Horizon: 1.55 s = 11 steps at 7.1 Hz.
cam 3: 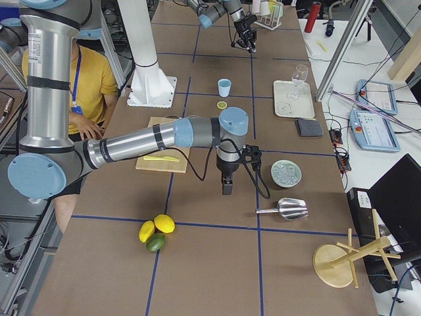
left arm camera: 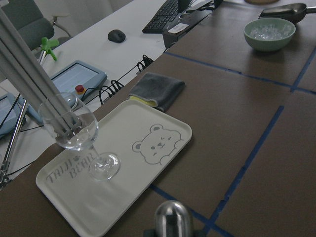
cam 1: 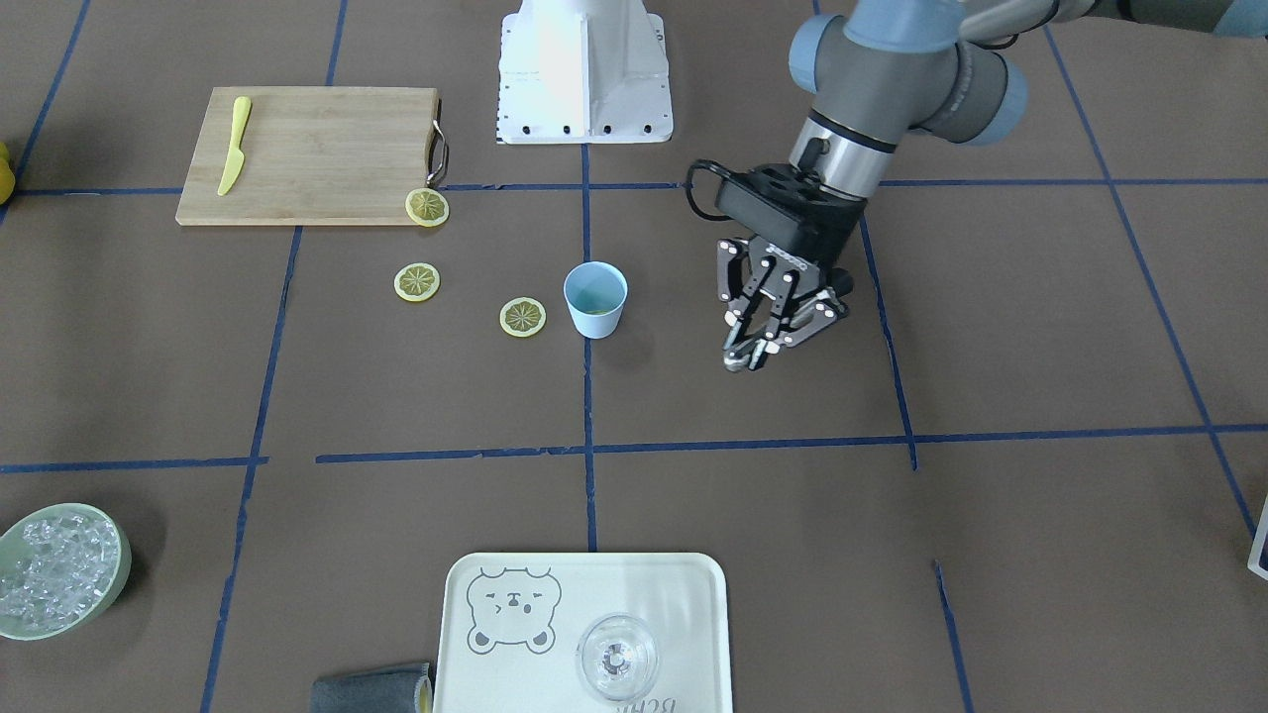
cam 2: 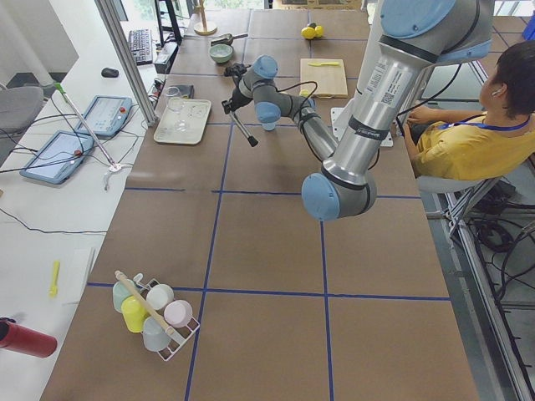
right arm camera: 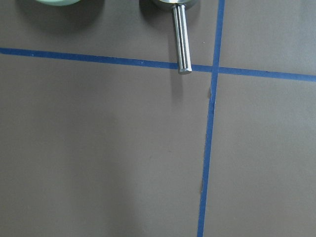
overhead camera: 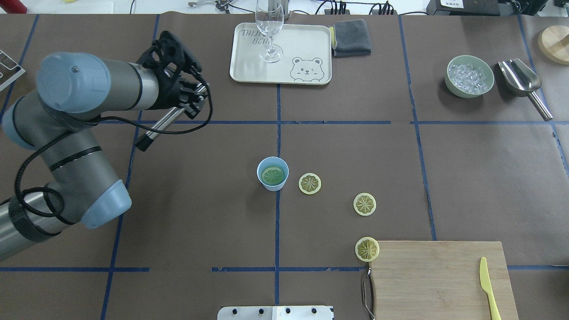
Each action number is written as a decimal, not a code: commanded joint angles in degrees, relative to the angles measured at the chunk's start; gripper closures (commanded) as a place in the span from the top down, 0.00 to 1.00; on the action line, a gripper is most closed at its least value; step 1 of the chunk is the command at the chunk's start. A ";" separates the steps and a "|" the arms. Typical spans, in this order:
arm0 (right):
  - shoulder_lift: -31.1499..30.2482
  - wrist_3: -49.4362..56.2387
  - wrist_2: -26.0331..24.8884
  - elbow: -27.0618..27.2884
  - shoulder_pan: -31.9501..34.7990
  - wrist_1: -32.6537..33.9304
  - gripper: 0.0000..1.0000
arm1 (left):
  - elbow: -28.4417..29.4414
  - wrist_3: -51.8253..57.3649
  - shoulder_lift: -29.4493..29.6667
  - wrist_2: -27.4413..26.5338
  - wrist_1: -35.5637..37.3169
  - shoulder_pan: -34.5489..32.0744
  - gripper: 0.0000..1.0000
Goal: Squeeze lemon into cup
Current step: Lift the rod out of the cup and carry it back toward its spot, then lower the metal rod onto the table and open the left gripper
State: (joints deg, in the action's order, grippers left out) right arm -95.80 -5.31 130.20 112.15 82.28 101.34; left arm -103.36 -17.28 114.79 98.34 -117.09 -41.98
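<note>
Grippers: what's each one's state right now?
Left gripper: shut on the metal rod.
Right gripper: wide open, holding nothing.

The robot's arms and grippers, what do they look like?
Both arms are grey metal tubes with pale blue caps at the rounded joints. The left arm has a black cable looping along it to the left gripper, which is a black linkage with small silver screws. The right arm has black bands and a black cable loop by the dark right gripper.
</note>
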 commanded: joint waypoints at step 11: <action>0.18 0.03 0.05 -0.01 0.51 -0.09 1.00 | 6.24 -38.42 -17.85 -0.86 1.42 -0.32 0.00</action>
State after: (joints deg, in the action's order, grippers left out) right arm -95.62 -5.27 130.14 112.09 82.74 101.26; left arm -97.47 -52.78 96.37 98.24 -115.88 -44.88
